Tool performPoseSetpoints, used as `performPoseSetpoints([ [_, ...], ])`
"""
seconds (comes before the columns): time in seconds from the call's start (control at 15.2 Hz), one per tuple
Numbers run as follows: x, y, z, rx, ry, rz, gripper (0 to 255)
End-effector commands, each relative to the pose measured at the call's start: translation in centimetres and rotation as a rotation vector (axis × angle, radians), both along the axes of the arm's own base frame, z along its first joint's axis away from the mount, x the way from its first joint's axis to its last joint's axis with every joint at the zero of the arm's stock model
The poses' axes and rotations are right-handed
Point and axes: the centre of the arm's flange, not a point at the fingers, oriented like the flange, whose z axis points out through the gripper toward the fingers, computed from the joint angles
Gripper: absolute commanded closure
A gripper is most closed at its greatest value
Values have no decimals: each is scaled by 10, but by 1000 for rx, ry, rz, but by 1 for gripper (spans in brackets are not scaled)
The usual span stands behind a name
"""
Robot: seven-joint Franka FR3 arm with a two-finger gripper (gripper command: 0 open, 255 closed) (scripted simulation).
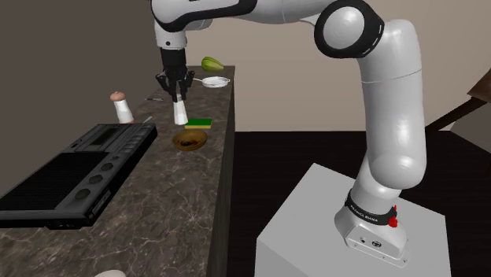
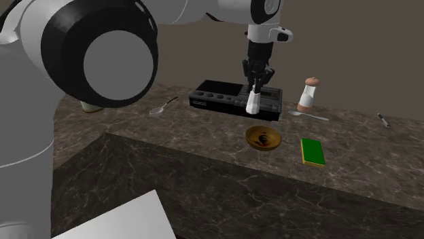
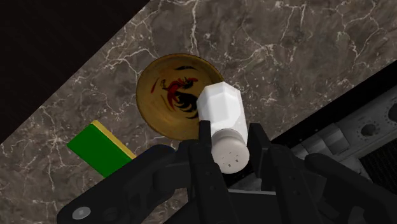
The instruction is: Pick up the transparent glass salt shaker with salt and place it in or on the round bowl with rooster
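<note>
My black gripper hangs above the marble counter, shut on a white salt shaker that points base down. The wrist view has the shaker clasped near its perforated cap between the two fingers. Below it lies the round brown bowl with a rooster painted inside; the shaker's base overlaps the bowl's edge. From the second exterior view the shaker hovers well above the bowl, with my gripper over it.
A green and yellow sponge lies just beyond the bowl. Another shaker with a brown top stands by the black cassette recorder. A spoon, a small pan and a green fruit also rest on the counter. The counter's edge drops off toward the stand.
</note>
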Motion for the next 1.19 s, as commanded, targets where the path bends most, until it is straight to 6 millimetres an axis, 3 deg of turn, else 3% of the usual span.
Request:
performPoseSetpoints([
  [0.0,16,-20,9,0,0,1,255],
  [0.13,35,-44,18,0,0,1,255],
  [1.12,35,-44,-61,0,0,1,255],
])
